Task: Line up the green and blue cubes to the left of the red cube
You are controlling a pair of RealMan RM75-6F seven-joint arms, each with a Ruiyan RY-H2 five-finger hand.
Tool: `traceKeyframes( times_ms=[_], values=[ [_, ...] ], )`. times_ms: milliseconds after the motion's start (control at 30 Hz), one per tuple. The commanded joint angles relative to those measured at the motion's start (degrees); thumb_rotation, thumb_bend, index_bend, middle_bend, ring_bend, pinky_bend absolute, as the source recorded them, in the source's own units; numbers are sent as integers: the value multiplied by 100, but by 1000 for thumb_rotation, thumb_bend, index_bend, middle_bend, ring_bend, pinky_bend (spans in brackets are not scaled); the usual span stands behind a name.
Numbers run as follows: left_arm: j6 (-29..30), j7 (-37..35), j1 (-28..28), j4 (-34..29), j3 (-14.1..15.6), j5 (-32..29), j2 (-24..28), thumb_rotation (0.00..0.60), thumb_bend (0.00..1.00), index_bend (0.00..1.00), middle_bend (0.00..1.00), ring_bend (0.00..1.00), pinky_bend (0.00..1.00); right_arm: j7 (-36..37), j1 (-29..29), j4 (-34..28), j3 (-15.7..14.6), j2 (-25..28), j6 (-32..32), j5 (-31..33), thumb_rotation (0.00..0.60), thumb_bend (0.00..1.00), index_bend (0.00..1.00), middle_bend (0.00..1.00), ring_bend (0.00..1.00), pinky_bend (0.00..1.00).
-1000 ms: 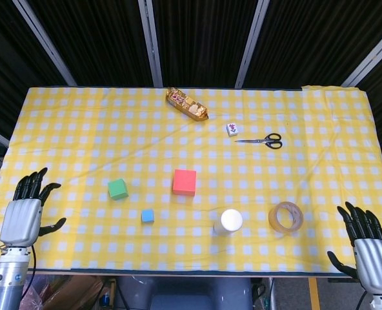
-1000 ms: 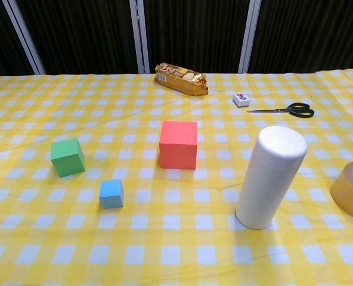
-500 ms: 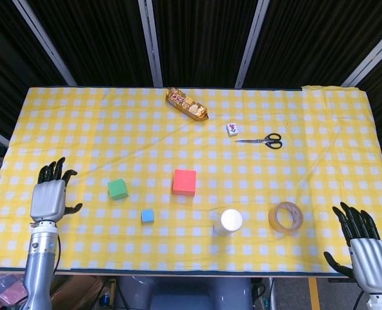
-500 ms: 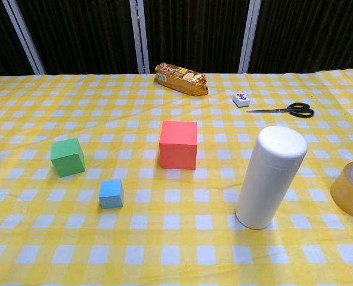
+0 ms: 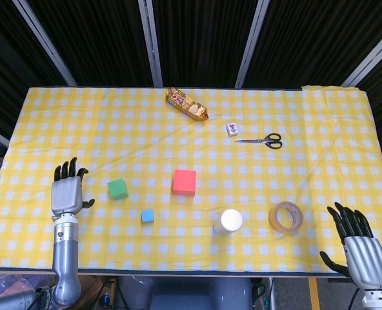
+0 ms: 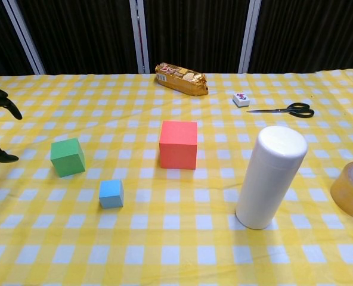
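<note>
With our left hand (image 5: 66, 192) spread and empty left of the green cube (image 5: 118, 188), which sits left of the red cube (image 5: 184, 182), with the blue cube (image 5: 148, 216) nearer us, a clumsy reach probably knocks green askew.

A yellow-and-white checked cloth (image 5: 320, 116) covers the tabletop, lightly creased, evenly lit from above; behind it hangs a black pleated curtain (image 5: 204, 39), crossed by pale metal posts (image 5: 151, 42) that lean outward in the head view; below the near edge, a grey base (image 5: 191, 294) and dim floor show.
</note>
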Motion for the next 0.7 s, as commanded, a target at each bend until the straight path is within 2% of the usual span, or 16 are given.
traceKeyframes(
  times_ms=[33, 300, 700],
  values=[
    [42, 3, -35, 60, 57, 46, -64, 600, 152, 270, 0, 0, 0, -1, 17, -1, 1, -7, -28, 9, 600, 282, 33, 0, 0, 0],
    [77, 58, -116, 191, 161, 0, -280, 600, 150, 273, 0, 0, 0, -9, 76, -17, 16, -25, -110, 40, 600, 282, 33, 0, 0, 0],
    [145, 174, -324, 670, 109, -116, -796, 600, 145, 272, 0, 0, 0, -12, 146, -21, 30, -52, -202, 89, 600, 282, 33, 0, 0, 0]
  ],
)
